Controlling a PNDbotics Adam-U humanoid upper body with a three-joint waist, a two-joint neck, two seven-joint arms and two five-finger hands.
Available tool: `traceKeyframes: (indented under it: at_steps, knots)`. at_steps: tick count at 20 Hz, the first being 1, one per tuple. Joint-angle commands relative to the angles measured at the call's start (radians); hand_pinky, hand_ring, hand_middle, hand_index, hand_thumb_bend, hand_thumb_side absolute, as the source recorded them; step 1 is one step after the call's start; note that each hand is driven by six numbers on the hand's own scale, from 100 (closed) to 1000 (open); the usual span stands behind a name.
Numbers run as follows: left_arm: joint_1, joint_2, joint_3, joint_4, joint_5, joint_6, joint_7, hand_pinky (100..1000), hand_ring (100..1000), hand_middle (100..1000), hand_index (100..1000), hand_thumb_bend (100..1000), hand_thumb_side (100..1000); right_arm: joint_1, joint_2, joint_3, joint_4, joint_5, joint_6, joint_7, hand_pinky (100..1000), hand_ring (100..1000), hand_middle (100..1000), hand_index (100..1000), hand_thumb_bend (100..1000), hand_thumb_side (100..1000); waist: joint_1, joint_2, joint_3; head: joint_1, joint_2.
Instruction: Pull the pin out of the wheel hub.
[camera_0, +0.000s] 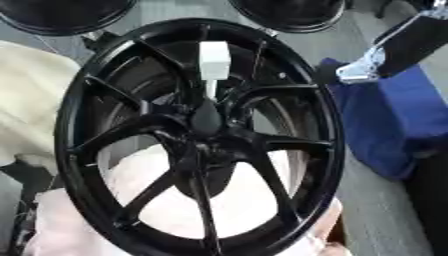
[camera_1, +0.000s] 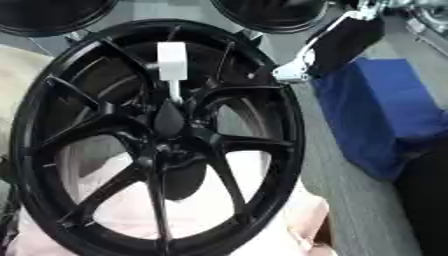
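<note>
1. Right robot hand (camera_1: 296, 70): enters from the upper right, black with a silver end, and hangs at the outer edge of the wheel (camera_0: 66, 135). State apart, together or clamped: cannot tell. Carries nothing visible.
2. Left robot hand: appears in neither view, so the right is judged the nearer by default.
3. Pin (camera_0: 214, 60): sits in the wheel hub (camera_0: 207, 120), with a white blocky head at the far end and a thin pale stem running down into the dark centre. Not yet out.
4. Long axis: runs up and down the view, head away from the robot, stem toward it.
5. Direction: lies to the left of the right robot hand at about the same height, inside the spokes and apart from it.
6. Coming move, as a judgement: calls for a reach leftward over the rim to the white head, then a pull along the stem's line.
</note>
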Motion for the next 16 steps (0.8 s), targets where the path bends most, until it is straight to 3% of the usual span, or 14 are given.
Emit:
traceKeyframes:
  at_steps: [1, 6, 16]
  knots:
    - [-0.006, 0.024, 0.004, -0.015, -0.002, 0.001, 0.001, 855, 618, 583, 728, 251, 647, -0.048, 0.032, -0.007, 0.044, -0.008, 0.026, 0.052, 807, 823, 759, 770, 526, 312, 0.001, -0.024, 0.003, -0.005, 0.001]
    - [-0.013, 0.026, 0.002, -0.015, 0.001, 0.001, -0.001, 856, 618, 583, 728, 250, 646, -0.095, 0.104, -0.009, 0.112, 0.010, 0.067, 0.109, 804, 820, 756, 764, 528, 309, -0.007, -0.021, 0.025, -0.023, 0.001]
    - [-0.026, 0.024, 0.000, -0.015, 0.005, 0.001, -0.004, 857, 617, 583, 728, 248, 649, -0.126, 0.171, -0.004, 0.189, 0.017, 0.097, 0.080, 805, 827, 768, 772, 573, 274, -0.017, -0.007, 0.062, -0.042, -0.020]
